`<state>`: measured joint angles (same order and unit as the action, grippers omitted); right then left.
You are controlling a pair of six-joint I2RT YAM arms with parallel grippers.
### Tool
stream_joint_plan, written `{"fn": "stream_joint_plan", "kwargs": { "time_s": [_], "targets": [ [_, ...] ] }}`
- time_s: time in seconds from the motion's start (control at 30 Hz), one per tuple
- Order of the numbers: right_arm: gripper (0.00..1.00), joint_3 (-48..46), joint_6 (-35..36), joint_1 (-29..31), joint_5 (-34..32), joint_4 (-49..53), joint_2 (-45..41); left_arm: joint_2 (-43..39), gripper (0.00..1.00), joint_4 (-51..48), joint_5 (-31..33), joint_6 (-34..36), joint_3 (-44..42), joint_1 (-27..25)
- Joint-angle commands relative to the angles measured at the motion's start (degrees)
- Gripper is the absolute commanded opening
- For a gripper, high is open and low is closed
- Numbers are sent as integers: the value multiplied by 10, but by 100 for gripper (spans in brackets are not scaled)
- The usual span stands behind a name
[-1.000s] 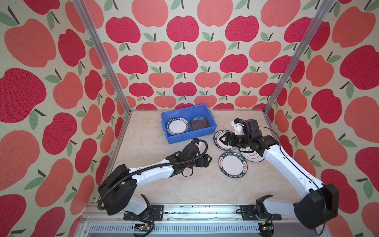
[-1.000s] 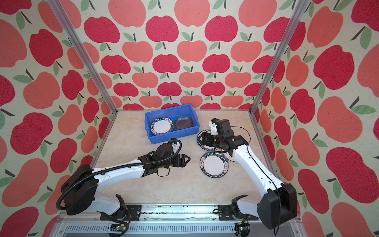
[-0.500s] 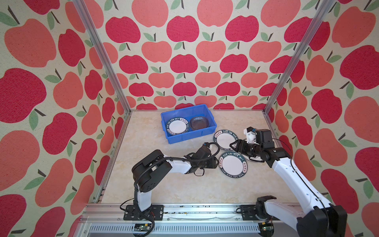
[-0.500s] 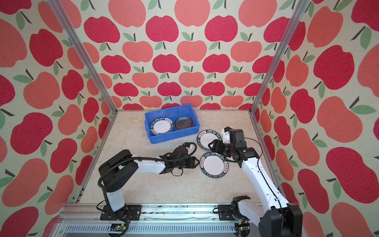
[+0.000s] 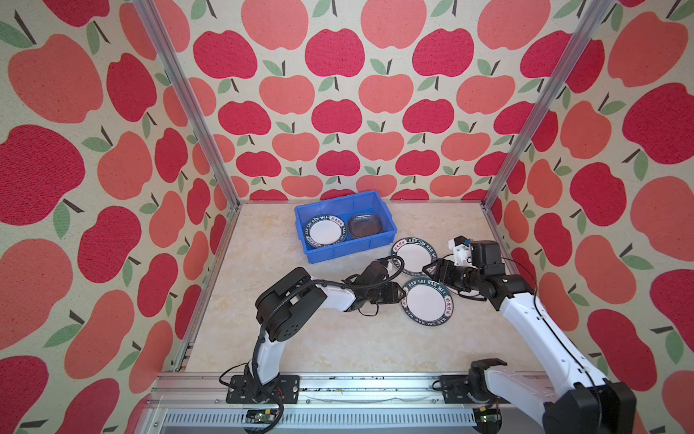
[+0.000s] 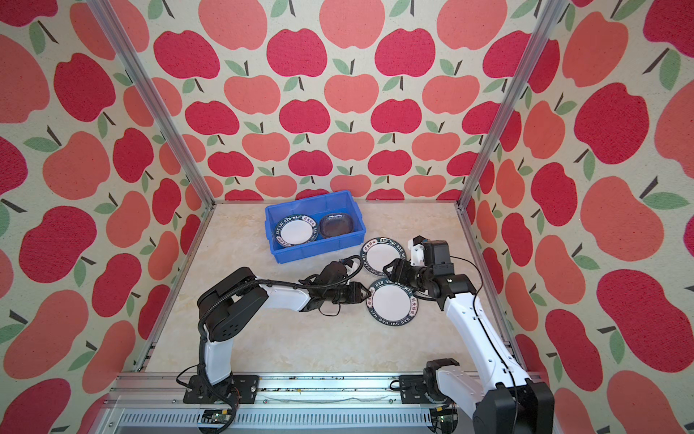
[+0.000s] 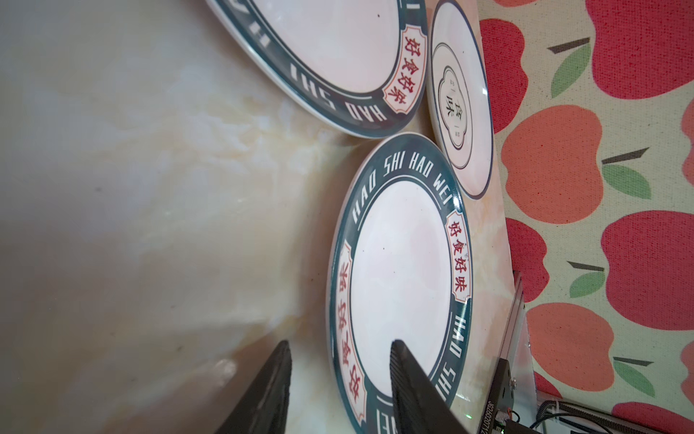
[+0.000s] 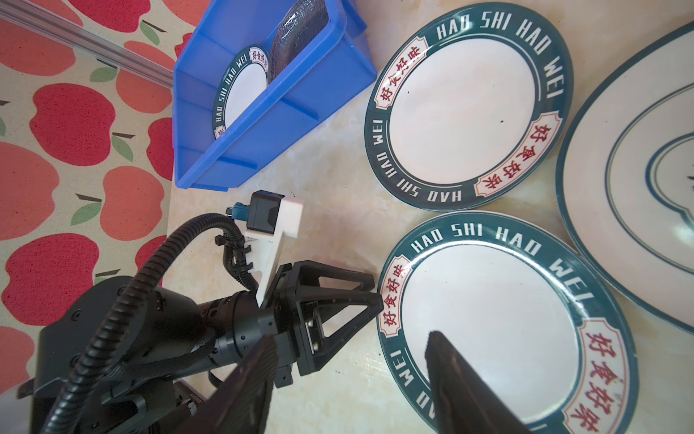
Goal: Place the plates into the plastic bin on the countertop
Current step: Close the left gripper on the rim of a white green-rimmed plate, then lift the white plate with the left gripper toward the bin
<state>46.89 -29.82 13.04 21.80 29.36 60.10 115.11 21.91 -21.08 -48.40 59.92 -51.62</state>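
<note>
Three plates are left out on the countertop [image 5: 300, 338] and two lie in the bin, so we judge the job under halfway done. Closest to us is the near plate [image 5: 427, 304], flat on the stone. Our left gripper [image 7: 340, 344] has its jaws apart astride its green rim, one finger over the white centre and one beside the edge, not pinching it as far as we can see. Our right gripper [image 8: 351, 338] hangs above the same plate from the opposite side, jaws wide and holding nothing. Beside it, toward the right wall, lies the emblem plate [image 7: 460, 97], hidden beneath the right arm in both top views. Just beyond sits the second plate [image 5: 414, 255], nearly touching the near one. Farthest back stands the blue bin [image 5: 349, 253], holding a round plate [image 5: 325, 231] and a glass plate [image 5: 365, 225] side by side. Whether more glass lies under that one we cannot tell.
</note>
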Motion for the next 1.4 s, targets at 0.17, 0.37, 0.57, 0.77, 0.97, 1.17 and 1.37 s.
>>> {"fn": "stream_joint_plan", "kwargs": {
  "time_s": [0.17,0.37,0.57,0.77,0.97,1.17,1.37],
  "targets": [
    [66,-21,10,-5,13,-14,-2,53,37,-82,-26,12,63,-8],
    [66,-22,13,-6,15,-15,-2,60,25,-77,-34,6,60,-4],
    [66,-26,8,-6,17,-25,4,56,14,-71,-36,4,46,-1],
    [66,-25,3,-6,39,-34,11,37,0,-67,-35,6,25,3],
    [66,7,31,-6,98,-15,7,-44,0,-53,-32,-4,-42,9],
    [59,21,45,-6,101,11,-18,-187,0,-37,17,-24,-153,21],
    [53,8,50,-5,135,16,-21,-313,0,8,35,-60,-255,66]
  ]
}}
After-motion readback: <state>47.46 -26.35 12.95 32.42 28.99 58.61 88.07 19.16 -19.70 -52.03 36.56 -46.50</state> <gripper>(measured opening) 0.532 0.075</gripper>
